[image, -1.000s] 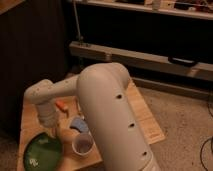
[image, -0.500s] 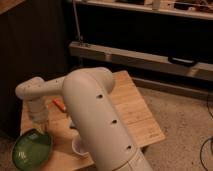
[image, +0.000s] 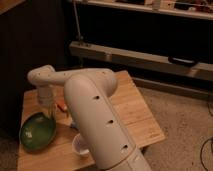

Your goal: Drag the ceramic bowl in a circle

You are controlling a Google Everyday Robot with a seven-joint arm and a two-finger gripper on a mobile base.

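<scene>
One second has made a real difference here: the bowl (image: 38, 131) has gone from sitting near the front left of the bench (image: 131, 116), right next to the cup (image: 80, 145), out to the front left corner, and now it's come back up and slightly away from that edge. So it's tracing a curve rather than a straight line, which is what you'd want for dragging it in a circle. The gripper (image: 48, 114) is down at the bowl's far right rim, hanging off the end of the arm (image: 95, 120) that reaches out to the left, and it's moved along with the bowl the whole way. I honestly can't tell how it's holding on, it's too dark down there to make out, though it looks like it's in contact with the rim. The cup is now well apart from the bowl, partly hidden behind the arm, and there's a small orange thing (image: 62, 106) just beside the gripper. My guess is we're partway round the loop, with the return swing toward the cup left to do, and that orange bit could get bumped.
</scene>
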